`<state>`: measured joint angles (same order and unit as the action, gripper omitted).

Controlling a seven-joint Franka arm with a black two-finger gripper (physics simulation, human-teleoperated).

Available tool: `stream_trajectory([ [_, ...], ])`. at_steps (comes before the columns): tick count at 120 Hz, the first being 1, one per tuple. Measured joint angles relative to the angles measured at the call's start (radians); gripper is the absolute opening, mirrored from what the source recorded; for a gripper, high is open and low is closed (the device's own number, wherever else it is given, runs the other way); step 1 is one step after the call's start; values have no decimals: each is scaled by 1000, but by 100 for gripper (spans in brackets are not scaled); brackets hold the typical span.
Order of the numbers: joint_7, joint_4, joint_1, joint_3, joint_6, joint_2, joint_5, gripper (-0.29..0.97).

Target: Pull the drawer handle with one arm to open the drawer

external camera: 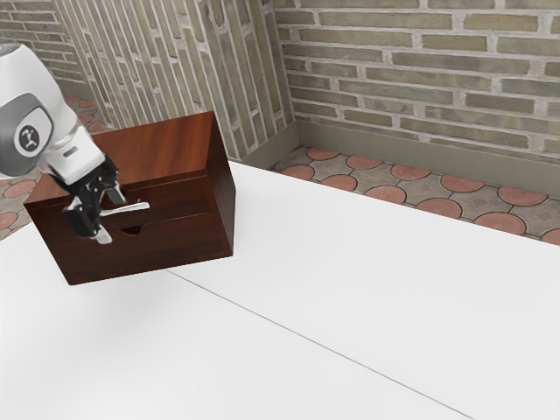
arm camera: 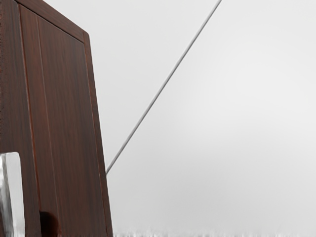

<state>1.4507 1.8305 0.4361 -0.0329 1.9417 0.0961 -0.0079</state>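
Exterior view: the wooden cabinet (external camera: pixel 175 149) stands on the white table (external camera: pixel 350 289), at the exterior view's left. The gripper (external camera: pixel 96 210) is at the silver drawer handle (external camera: pixel 131 209) on the cabinet front. Whether the jaws grasp the handle cannot be determined.

Wrist view: the cabinet (arm camera: pixel 64 123) front is close to the hand, with part of the drawer handle (arm camera: pixel 10 192) against it and the table (arm camera: pixel 222 123) beyond.

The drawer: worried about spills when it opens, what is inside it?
Cannot be seen: the wooden drawer front covers it. Visible are its silver handle and the gripper at it.
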Motion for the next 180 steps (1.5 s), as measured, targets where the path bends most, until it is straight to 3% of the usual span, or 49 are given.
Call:
stream_trajectory([
  [80, -118, -24, 23, -1, 38, -54, 52, 68],
  [180, -180, -5, 18, -4, 48, -61, 64, 68],
])
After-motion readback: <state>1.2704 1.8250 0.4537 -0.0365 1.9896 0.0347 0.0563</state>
